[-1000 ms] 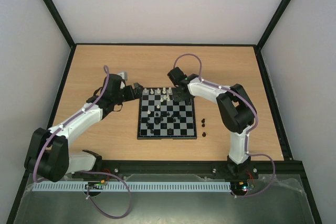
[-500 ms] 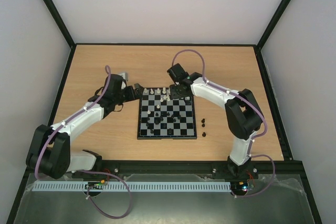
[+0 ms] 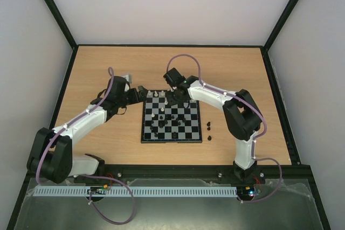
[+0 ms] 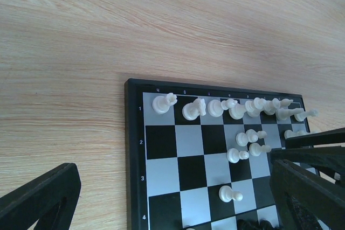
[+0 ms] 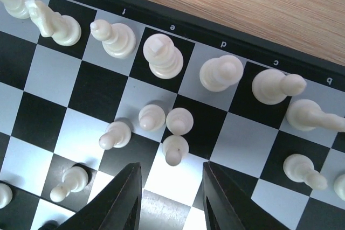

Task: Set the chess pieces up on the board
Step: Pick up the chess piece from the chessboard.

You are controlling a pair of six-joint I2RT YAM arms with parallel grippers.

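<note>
The board (image 3: 171, 141) lies mid-table between the arms. Cream-white chess pieces (image 5: 161, 56) stand along its far row, with three white pawns (image 5: 175, 149) bunched one rank in. Black chess pieces (image 3: 161, 117) are scattered over the middle squares. My right gripper (image 5: 172, 181) hangs open over the board (image 5: 38, 74), the nearest pawn just ahead of its gap and nothing between the fingers. My left gripper (image 4: 172, 197) is wide open above the far-left corner of the board (image 4: 161, 144), holding nothing. Both grippers, left (image 3: 141, 91) and right (image 3: 173, 97), also appear in the top view.
Three black pieces (image 3: 209, 131) stand on the wooden table right of the board. A lone white pawn (image 4: 229, 193) stands near the left gripper's right finger (image 4: 307, 187). Black frame rails border the table.
My right arm has swung left along the board's far row, and its jaws have widened. The left arm has stayed almost still.
</note>
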